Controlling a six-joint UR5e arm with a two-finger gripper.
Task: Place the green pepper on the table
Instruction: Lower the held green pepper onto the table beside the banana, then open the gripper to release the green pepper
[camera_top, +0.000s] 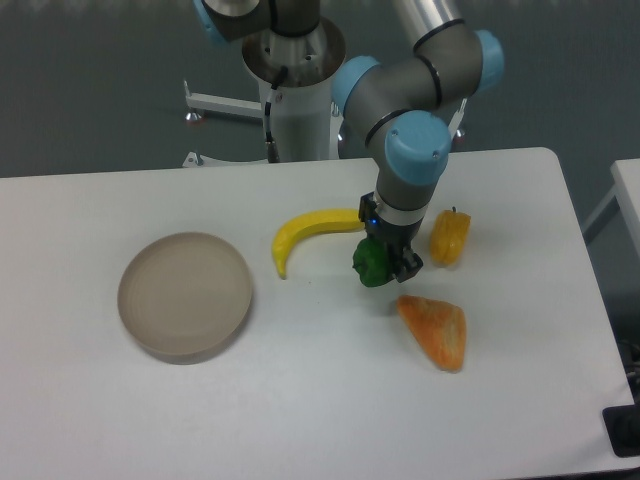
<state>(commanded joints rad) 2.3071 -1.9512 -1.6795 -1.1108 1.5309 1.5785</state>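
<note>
While its dark two-finger gripper (385, 262) points straight down, the grey-and-blue jointed robot arm (410, 150) holds the small glossy dark-green bell pepper (371, 265) clenched between its jaws, low over the large white matte tabletop with rounded corners (300, 400). Whether the lumpy, rounded pepper already touches the surface cannot be told from this angle; most of its body bulges out on the left side of the black fingers. Just to the left of the jaws and slightly behind them lies a smooth, curved yellow banana (305, 236), its near tip close to the pepper but apart from it. To the right of the jaws stands a small waxy yellow-orange pepper (449, 237) with a short stem, near the gripper yet not touching it. In front of the jaws and a little to the right rests a rough-looking orange wedge-shaped piece (434, 330), its broad end turned away from the gripper. Well off to the left of the jaws sits a round beige-grey plate (185, 295), shallow and dull in finish, with a thick raised rim. Behind the jaws, past the table's far edge, rises the arm's white cylindrical mounting column (296, 105) against a dark grey floor.
</note>
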